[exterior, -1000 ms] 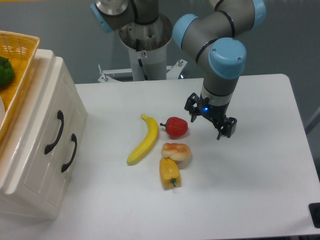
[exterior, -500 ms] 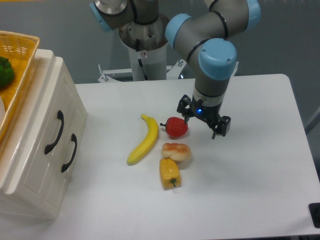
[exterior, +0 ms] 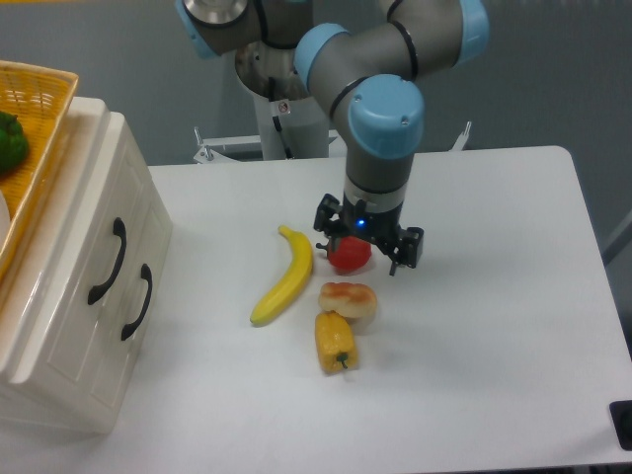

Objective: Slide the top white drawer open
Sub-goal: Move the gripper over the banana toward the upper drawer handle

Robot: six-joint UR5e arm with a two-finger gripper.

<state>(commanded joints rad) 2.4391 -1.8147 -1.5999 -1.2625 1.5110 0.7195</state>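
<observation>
The top white drawer [exterior: 87, 252] is the upper panel of the cream cabinet at the left edge. Its curved black handle [exterior: 110, 261] faces right, and the drawer front sits flush with the cabinet. My gripper [exterior: 367, 240] hangs over the middle of the table, far to the right of the cabinet. It is open, with one finger [exterior: 326, 219] on the left and the other finger [exterior: 411, 247] on the right, and nothing is held. It hovers directly above a red pepper [exterior: 349, 257], partly covering it.
The lower drawer with its own black handle [exterior: 139, 301] is also shut. A yellow basket [exterior: 39, 118] with a green vegetable [exterior: 10, 140] sits on the cabinet. A banana [exterior: 284, 276], a bread roll [exterior: 348, 299] and a yellow pepper [exterior: 335, 341] lie mid-table.
The arm has swung left. My gripper moved from right of the red pepper to directly above it, staying open. The drawers and the food have not moved.
</observation>
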